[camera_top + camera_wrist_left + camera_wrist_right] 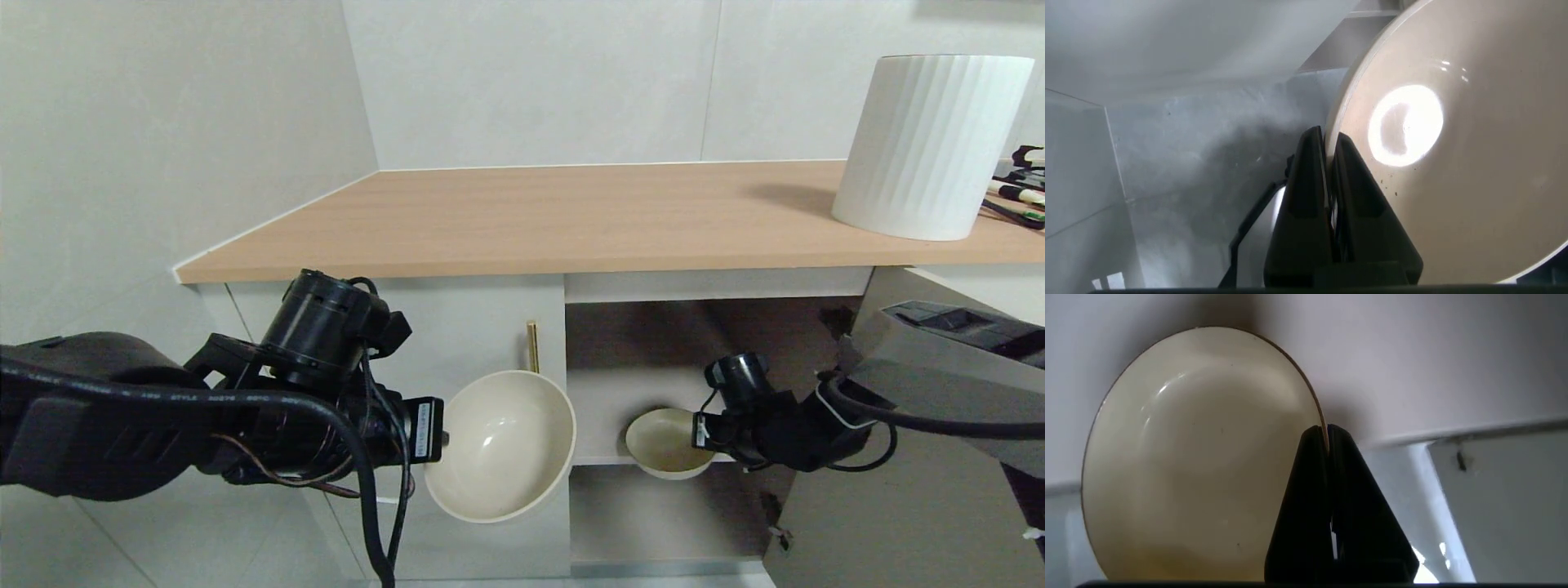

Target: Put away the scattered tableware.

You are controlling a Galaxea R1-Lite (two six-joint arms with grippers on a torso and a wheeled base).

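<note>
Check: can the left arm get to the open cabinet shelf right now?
Probably not cleanly. The right gripper holds a small bowl at the front of the shelf, crowding the opening, and the left gripper is shut on a large bowl before the closed door.

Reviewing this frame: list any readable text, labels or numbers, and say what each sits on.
Nothing is legible.
On black cable: white lettering, too blurred to read.
On left sticker beside left hand: print too small.
On right sticker beside right hand: print too small.
No print on large bowl or small bowl.
</note>
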